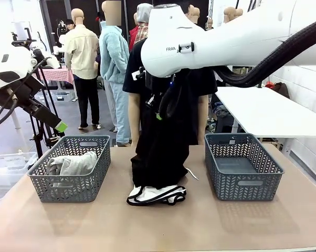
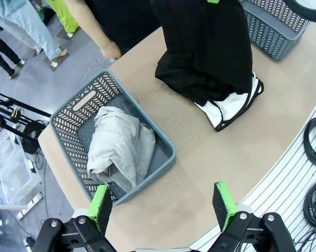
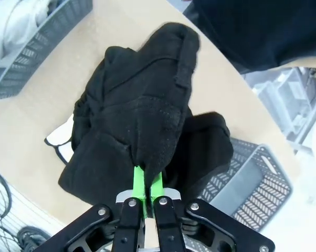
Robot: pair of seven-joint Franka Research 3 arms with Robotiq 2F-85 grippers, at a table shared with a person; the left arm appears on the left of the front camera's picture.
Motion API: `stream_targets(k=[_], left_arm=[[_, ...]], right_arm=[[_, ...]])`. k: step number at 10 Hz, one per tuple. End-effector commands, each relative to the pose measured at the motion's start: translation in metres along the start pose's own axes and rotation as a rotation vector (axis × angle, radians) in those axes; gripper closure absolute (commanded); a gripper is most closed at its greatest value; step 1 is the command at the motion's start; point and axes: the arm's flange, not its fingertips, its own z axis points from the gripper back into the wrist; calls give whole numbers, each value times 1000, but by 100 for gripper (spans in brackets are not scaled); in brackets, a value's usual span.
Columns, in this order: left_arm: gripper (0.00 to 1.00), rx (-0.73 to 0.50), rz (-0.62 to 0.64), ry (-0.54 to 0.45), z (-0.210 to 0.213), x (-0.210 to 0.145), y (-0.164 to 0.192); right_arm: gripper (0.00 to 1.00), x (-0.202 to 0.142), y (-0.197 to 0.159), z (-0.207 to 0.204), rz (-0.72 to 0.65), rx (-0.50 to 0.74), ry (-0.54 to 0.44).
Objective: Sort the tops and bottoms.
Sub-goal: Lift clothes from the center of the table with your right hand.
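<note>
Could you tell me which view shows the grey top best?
Left wrist view: it looks straight down on the grey top. Front view: the basket wall screens its lower part. Right wrist view: just a blurred corner.

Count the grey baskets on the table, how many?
2. The left basket holds the grey knit top; the right basket stands past the hanging black garment. None seems hidden.

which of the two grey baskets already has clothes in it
The grey basket on the robot's left: a light grey knit top lies crumpled inside it. The right basket shows only its bare floor.
</note>
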Motion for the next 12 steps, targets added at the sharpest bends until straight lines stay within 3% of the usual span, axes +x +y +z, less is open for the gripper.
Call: stream_targets(k=[1, 3, 8, 11, 12], left_arm=[[0, -4, 1, 2, 0, -2, 1], [0, -4, 1, 2, 0, -2, 1], [0, -4, 1, 2, 0, -2, 1], [0, -4, 1, 2, 0, -2, 1], [0, -4, 1, 2, 0, -2, 1]], right_arm=[[100, 1, -2, -1, -6, 21, 0], [100, 0, -1, -8, -1, 4, 11], [100, 30, -4, 108, -49, -256, -110], [100, 36, -4, 129, -56, -292, -168], [100, 19, -5, 126, -23, -257, -148]])
